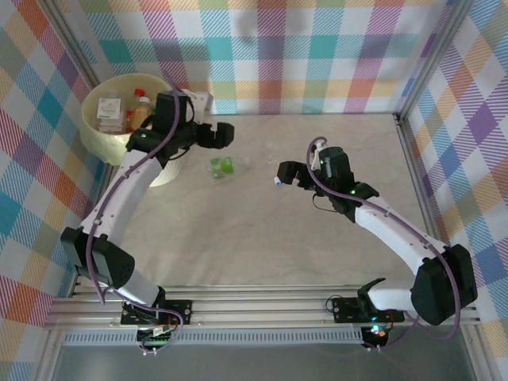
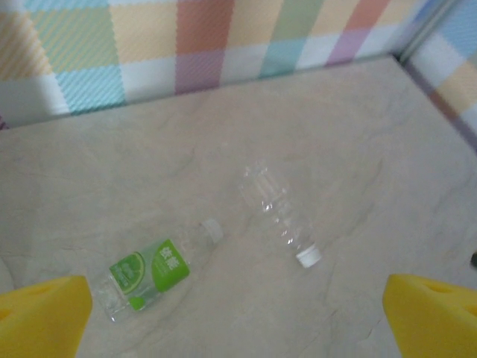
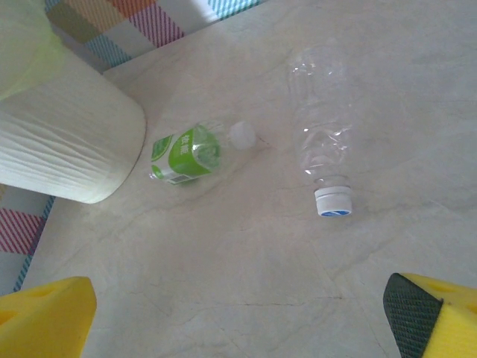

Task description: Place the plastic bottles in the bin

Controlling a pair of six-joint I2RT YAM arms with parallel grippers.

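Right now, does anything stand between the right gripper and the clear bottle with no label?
Nothing visible does. Bare table lies between the open right gripper and the clear bottle; the green-label bottle lies to one side.

two plastic bottles lay on the pale marbled table (image 2: 358, 149), near each other but apart. the green-labelled bottle (image 2: 156, 272) lay at lower left, its white cap pointing up-right. the clear bottle (image 2: 279, 212) lay beside it, cap toward lower right. the left gripper (image 2: 238, 317) hung spread wide, its yellow fingertips (image 2: 45, 317) in the bottom corners, holding nothing. a checked wall (image 2: 149, 45) stood behind.
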